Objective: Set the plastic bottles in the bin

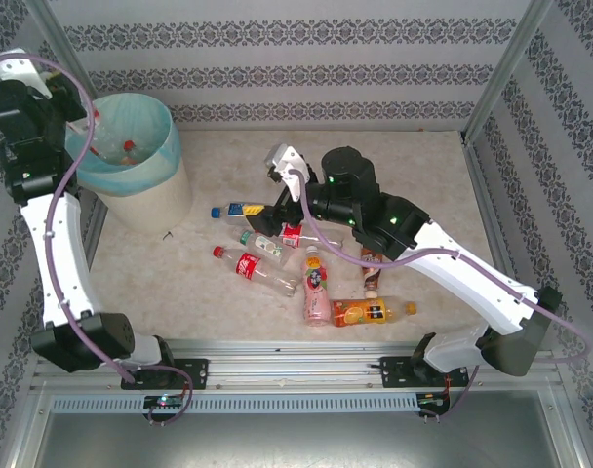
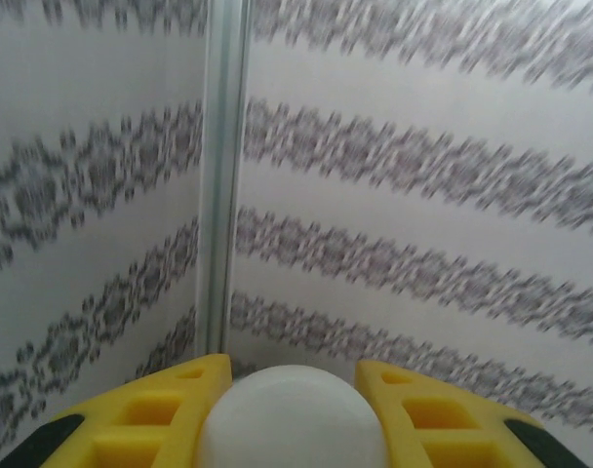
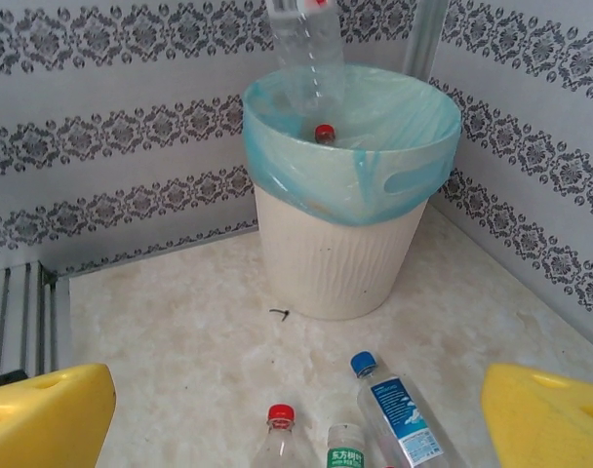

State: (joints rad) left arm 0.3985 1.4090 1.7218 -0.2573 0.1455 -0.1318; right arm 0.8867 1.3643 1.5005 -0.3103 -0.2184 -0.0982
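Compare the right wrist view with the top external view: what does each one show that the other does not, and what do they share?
Right wrist view: the right gripper, its yellow fingers wide apart, and a clear plastic bottle hanging above the round cream-white bin lined with a teal bag.
Top external view: a pink bottle, an orange bottle and a brown bottle lying on the table.
Both: that bin and a clear blue-capped bottle lying on the table.
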